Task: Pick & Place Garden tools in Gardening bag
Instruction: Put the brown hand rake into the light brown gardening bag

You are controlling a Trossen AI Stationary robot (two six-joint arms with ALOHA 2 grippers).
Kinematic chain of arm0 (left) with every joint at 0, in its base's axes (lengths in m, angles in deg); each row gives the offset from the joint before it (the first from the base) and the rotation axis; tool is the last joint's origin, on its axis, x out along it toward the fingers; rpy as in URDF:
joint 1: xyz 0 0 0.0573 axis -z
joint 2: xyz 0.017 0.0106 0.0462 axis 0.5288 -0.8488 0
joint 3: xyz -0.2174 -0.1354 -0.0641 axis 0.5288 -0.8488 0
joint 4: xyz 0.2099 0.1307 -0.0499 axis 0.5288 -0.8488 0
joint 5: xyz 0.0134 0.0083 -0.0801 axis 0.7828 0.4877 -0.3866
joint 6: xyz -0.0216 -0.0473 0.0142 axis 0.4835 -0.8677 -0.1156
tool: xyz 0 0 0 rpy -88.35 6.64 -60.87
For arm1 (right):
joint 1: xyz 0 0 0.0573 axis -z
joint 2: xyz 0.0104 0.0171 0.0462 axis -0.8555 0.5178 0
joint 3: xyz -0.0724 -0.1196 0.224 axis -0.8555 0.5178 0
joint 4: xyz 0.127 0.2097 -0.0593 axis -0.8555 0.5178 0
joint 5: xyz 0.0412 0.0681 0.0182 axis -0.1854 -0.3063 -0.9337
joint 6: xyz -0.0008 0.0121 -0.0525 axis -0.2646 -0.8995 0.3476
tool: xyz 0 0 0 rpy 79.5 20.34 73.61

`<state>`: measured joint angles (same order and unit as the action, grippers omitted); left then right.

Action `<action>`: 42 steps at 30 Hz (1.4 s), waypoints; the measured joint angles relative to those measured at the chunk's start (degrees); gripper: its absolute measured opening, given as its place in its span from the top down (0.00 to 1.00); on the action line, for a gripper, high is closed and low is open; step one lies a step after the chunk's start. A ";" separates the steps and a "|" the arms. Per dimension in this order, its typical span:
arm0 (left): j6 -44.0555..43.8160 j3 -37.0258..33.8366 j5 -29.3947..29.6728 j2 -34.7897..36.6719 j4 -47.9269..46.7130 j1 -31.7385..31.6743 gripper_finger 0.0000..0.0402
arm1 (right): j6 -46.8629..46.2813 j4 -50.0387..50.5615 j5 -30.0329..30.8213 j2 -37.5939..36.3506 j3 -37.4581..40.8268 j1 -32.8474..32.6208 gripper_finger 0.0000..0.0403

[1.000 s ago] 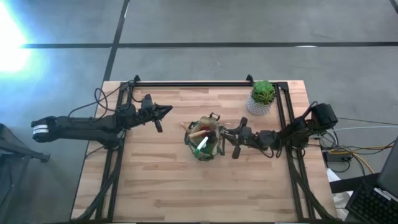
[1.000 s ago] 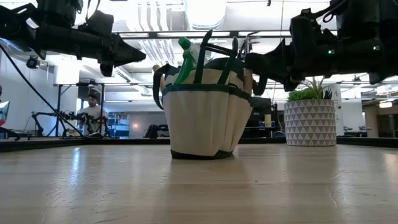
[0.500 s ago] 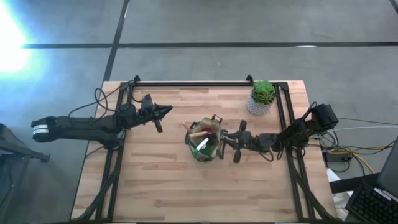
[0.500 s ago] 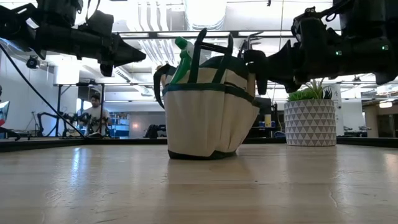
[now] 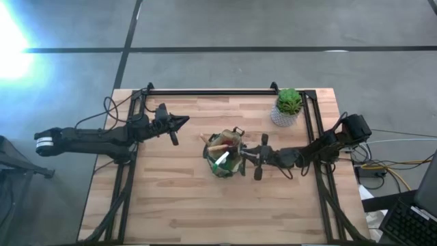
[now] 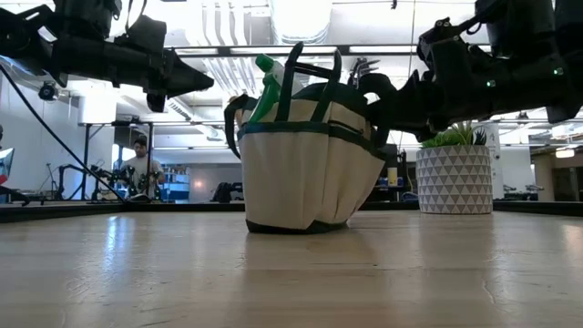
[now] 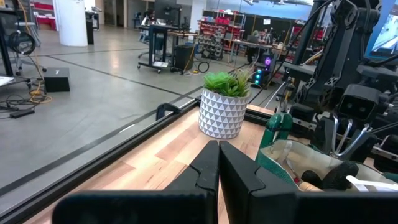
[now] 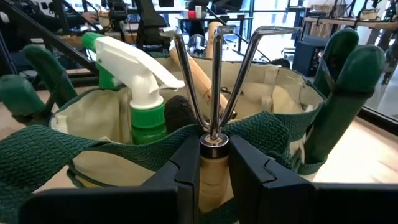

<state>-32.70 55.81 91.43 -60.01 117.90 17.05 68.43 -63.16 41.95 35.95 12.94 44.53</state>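
Your unit, catalogued by part.

Left arm (image 5: 102, 137), left half of the high view: matte black links, slim and tubular, with a white band around the base end at far left. Loose black cables loop beside its shoulder section.

Left end effector (image 5: 183, 121): black, tapering to a point; in its wrist view you see two flat angular black fingers (image 7: 205, 168) with bevelled edges.

Right arm (image 5: 328, 143), right half of the high view: black, chunkier joint housings, a boxy black block at the far right, with cables trailing off the frame's right edge.

Right end effector (image 8: 213, 163): two black moulded fingers (image 8: 186, 162), smooth-faced with stepped shoulders.
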 joint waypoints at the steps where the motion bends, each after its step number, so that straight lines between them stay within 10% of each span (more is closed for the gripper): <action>1: 0.00 0.00 0.00 0.00 0.00 0.00 0.96 | 0.02 0.18 0.00 0.00 -0.19 0.00 0.89; 42: 0.00 0.00 0.00 0.00 -0.01 0.01 0.96 | -1.75 11.24 -0.11 -5.84 -0.23 -0.11 0.73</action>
<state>-32.70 55.81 91.43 -60.01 117.89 17.06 66.68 -51.92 41.84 30.10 12.71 44.42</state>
